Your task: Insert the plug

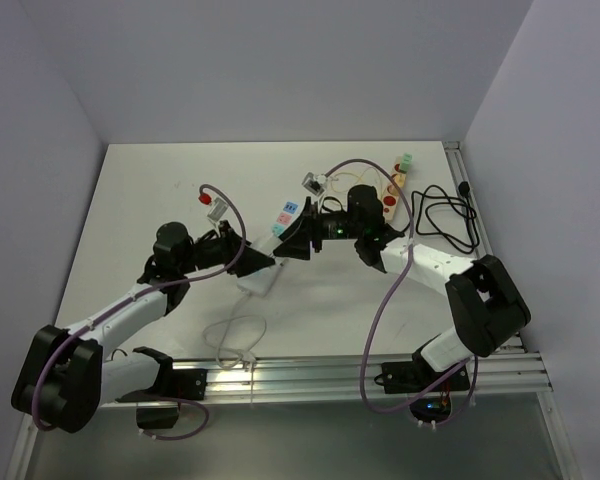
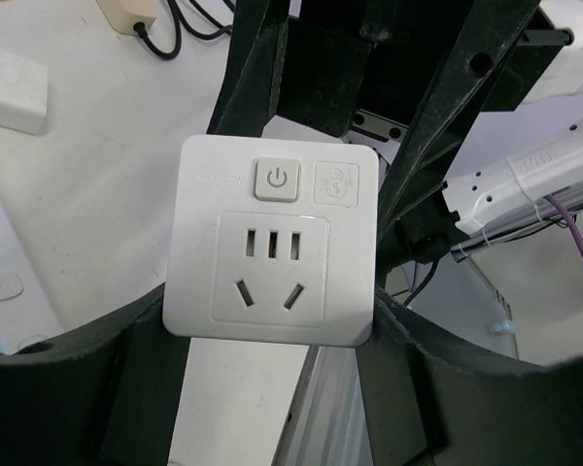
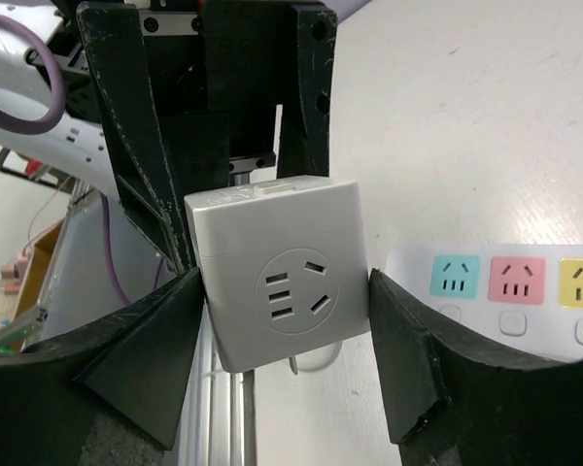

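One white plug (image 3: 277,282) sits between two grippers, near one strip (image 3: 525,291) showing three coloured sockets. Left gripper (image 2: 270,316): two fingers against the plug's lower corners, gripping it. Right gripper (image 3: 284,291): two fingers pressed on opposite sides, gripping it. The plug is held clear of the table (image 1: 160,200).

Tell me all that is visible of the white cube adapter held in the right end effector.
The white plastic-looking cube adapter has rounded edges. Its near face carries a round panel with several slots. It is held off the white table, slightly tilted, clamped by its sides between the right end effector's black fingers.
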Available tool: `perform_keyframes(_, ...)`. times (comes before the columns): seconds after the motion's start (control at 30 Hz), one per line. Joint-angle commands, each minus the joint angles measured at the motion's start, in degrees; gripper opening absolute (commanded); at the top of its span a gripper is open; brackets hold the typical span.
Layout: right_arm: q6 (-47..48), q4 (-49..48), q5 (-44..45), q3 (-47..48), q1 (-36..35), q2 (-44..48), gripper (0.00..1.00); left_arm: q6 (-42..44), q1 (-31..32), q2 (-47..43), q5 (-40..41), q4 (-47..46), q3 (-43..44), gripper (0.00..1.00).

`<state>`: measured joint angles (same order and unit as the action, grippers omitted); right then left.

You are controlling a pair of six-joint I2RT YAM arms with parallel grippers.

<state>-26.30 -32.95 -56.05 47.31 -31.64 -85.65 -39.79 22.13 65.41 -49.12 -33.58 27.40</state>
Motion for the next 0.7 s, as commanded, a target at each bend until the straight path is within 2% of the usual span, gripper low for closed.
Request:
perform_keyframes(0.0, 5.5, 5.3, -6.9, 3.1, -4.0, 0.7, 0.73, -0.6, 1.0, -1.2, -5.0, -12.3, 0.4, 0.27)
perform_keyframes(0.23, 11.9, 14.1, -8.2, 5.0, -4.0, 3.5, 0.89, 2.6, 1.1, -2.5, -7.3, -11.8, 0.4, 0.26)
perform_keyframes(0.4, 14.6, 19.9, -12.3, 8.7, -3.6, 2.0, 0.89, 5.5, 1.1, -2.7, -8.2, -9.2, 0.4, 0.26)
perform_keyframes(0.5, 15.3, 21.3, -13.6, 9.2, -3.6, 1.8, 0.81, 7.1, 1.1, -2.3, -7.6, -7.6, 1.4, 0.28)
perform_keyframes(0.53, 14.7, 20.2, -13.8, 8.9, -3.6, 2.1, 0.72, 7.4, 1.1, -2.1, -7.6, -7.2, 1.7, 0.28)
perform_keyframes(0.67, 14.3, 19.7, -15.8, 8.0, -4.0, 2.7, 0.50, 9.0, 1.1, -1.0, -6.0, -4.2, 2.7, 0.32)
